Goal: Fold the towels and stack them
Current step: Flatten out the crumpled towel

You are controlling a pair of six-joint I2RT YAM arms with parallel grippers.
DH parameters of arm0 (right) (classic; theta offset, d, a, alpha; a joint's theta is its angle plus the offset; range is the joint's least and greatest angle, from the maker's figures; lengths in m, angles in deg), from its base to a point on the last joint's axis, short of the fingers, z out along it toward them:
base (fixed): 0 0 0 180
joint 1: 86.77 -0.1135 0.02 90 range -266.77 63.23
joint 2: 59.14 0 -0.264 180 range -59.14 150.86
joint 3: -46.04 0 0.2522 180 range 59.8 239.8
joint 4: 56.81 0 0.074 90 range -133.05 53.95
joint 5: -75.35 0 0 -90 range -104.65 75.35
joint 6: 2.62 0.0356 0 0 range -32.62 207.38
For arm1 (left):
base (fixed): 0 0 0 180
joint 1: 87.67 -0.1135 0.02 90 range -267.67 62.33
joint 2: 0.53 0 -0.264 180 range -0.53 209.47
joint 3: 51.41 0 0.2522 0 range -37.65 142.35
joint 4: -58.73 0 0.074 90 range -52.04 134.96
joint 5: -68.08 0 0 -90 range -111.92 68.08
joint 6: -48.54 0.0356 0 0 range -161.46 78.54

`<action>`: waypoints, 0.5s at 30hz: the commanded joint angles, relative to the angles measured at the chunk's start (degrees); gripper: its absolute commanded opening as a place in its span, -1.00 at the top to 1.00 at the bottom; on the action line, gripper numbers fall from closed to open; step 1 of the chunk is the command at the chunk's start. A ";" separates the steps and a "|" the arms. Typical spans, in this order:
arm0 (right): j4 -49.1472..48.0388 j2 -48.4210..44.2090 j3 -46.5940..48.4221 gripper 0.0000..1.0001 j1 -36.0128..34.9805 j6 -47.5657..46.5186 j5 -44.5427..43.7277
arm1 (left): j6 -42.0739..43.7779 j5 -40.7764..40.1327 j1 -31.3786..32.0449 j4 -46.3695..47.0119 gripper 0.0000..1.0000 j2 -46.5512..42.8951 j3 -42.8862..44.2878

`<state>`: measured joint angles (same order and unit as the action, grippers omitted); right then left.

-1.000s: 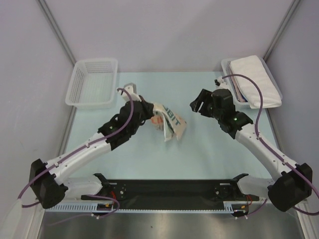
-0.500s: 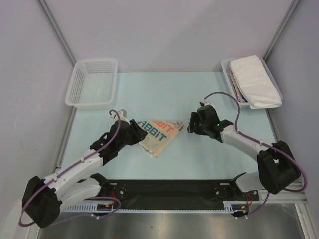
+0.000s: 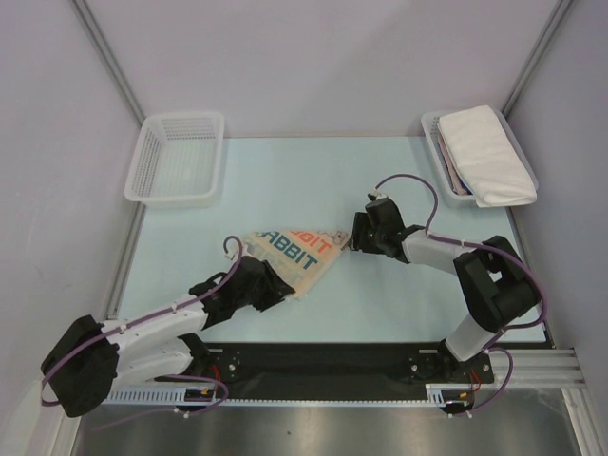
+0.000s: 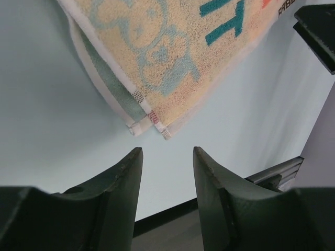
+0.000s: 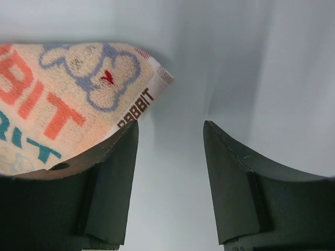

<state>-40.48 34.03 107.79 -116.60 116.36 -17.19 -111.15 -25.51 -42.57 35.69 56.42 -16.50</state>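
A cream towel (image 3: 302, 249) with colourful "RABBIT" lettering lies folded on the pale table (image 3: 285, 180), its point towards the near edge. My left gripper (image 3: 277, 287) sits low at the towel's near-left edge. In the left wrist view this gripper (image 4: 166, 154) is open and empty, just short of the towel's stacked corners (image 4: 149, 121). My right gripper (image 3: 355, 237) is at the towel's right corner. In the right wrist view it (image 5: 170, 128) stands open, its left finger (image 5: 112, 172) lying against the towel's edge (image 5: 78, 99), with only table between the jaws.
An empty white mesh basket (image 3: 178, 157) stands at the back left. The back-right basket (image 3: 432, 128) holds a folded white towel (image 3: 484, 152) on top of a pinkish one (image 3: 456, 180). A black rail (image 3: 323, 359) runs along the near edge.
The left gripper let go of the towel, opened and drew back toward the near edge. The towel went from a hanging bunch to lying flat. The right arm came down to its right corner.
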 commanded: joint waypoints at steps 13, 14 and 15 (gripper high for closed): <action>-10.21 5.36 3.16 -0.06 0.64 1.44 -0.09 | -5.02 4.65 4.38 11.83 -0.04 12.75 3.90; -10.56 5.80 3.25 0.02 0.64 1.53 0.00 | -5.19 4.48 4.38 11.74 -0.04 12.92 3.99; -10.91 6.06 3.51 0.06 0.64 1.70 -0.09 | -5.10 4.21 4.38 11.65 -0.04 13.01 3.99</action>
<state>-47.89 38.88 108.73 -116.29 117.41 -17.08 -115.06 -21.45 -38.68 45.15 69.12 -14.62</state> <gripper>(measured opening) 0.495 0.521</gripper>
